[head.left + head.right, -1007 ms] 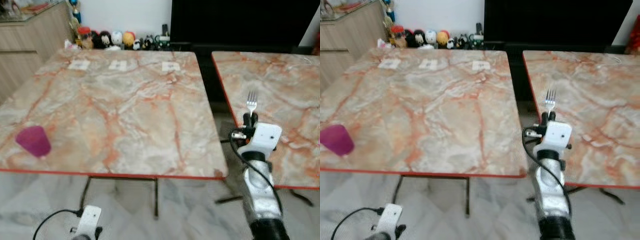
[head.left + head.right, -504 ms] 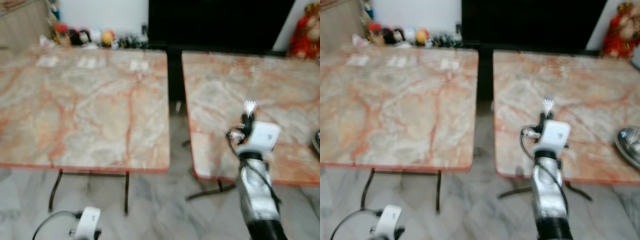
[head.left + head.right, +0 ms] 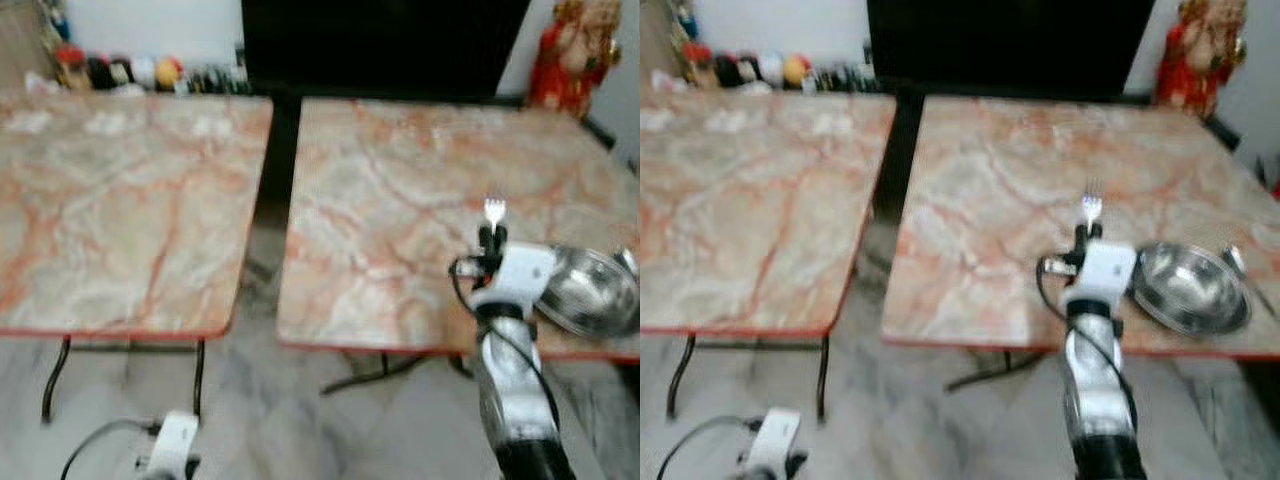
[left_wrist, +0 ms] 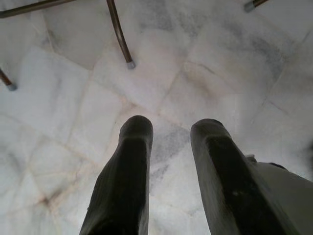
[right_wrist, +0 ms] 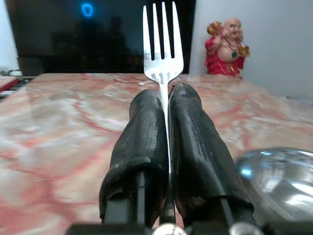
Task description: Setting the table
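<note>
Two square tables stand side by side with a narrow gap between them, both topped in veined marble of peach and grey with a thin red edge. The left table [image 3: 120, 200] is cut off at the picture's side; the right table [image 3: 400, 190] runs past the frame on the right. Thin dark metal legs hold them over a pale marble floor [image 4: 161, 63] of irregular slabs. Behind the tables sits a broad black screen or cabinet [image 3: 385, 45], too dark to read further.

Next in size is the right arm, silver with a white wrist block and a looping black cable, raised over the near edge of the right table. Its right gripper [image 5: 167, 105] has both black fingers pressed tight on the handle of a fork [image 5: 162, 44], which stands upright, four shiny tines up; the handle is hidden between the pads. Just right of it, on the table near the front edge, lies a round steel bowl [image 3: 1192, 288], polished and reflective, with a small shiny item at its far rim too blurred to name.

A red and gold seated figurine [image 3: 565, 55] stands at the far right corner. A row of small coloured toys [image 3: 110, 72] lines the wall behind the left table, smeared by blur.

Low down, the left gripper [image 4: 171, 132] hangs over the floor, its fingers spread apart, holding nothing.
</note>
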Robot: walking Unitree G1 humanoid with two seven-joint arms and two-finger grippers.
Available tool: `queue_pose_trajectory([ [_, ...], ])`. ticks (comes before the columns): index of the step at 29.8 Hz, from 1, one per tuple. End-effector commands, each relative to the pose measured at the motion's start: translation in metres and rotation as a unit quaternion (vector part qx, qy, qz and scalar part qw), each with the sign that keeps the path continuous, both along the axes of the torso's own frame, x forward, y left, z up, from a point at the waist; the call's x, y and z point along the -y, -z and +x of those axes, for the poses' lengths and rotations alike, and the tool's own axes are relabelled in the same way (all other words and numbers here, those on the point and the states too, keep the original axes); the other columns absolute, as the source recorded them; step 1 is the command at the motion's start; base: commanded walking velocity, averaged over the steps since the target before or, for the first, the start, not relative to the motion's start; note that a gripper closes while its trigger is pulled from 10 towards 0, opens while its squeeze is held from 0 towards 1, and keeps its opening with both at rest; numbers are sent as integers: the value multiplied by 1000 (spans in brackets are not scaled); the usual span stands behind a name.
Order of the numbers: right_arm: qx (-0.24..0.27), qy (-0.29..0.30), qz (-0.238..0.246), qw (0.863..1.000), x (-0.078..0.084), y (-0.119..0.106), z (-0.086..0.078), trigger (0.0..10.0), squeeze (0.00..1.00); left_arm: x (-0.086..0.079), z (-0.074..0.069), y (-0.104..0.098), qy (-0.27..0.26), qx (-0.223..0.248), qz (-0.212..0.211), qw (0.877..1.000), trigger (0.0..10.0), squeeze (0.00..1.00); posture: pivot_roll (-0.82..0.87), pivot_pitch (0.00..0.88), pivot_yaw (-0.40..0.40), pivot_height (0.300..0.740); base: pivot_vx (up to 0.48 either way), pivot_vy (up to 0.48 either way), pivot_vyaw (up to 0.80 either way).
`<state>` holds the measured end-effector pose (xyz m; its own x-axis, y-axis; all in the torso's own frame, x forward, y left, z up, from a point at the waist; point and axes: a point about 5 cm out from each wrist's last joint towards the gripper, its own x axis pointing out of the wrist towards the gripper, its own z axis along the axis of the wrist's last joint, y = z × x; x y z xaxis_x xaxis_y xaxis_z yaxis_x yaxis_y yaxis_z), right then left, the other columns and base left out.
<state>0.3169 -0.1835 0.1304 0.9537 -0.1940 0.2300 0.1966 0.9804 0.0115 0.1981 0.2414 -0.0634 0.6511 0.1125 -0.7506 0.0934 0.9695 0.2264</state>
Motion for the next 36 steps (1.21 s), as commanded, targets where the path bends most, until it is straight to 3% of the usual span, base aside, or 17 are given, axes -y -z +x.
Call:
queue_pose_trajectory([
  [1, 3, 15, -5, 1000, 9, -3, -2, 10000, 0, 7, -2, 3, 9, -9, -5, 1000, 10000, 0, 32, 7, -9, 740, 0, -469, 0],
  [26, 2, 27, -9, 1000, 17, -5, -1, 10000, 0, 7, 0, 3, 5, -6, -6, 1000, 10000, 0, 28, 22, -11, 740, 0, -465, 0],
  [36, 4, 29, -11, 1000, 19, -7, -1, 10000, 0, 5, 3, 0, -5, 3, -5, 1000, 10000, 0, 26, 31, -9, 740, 0, 0, 0],
])
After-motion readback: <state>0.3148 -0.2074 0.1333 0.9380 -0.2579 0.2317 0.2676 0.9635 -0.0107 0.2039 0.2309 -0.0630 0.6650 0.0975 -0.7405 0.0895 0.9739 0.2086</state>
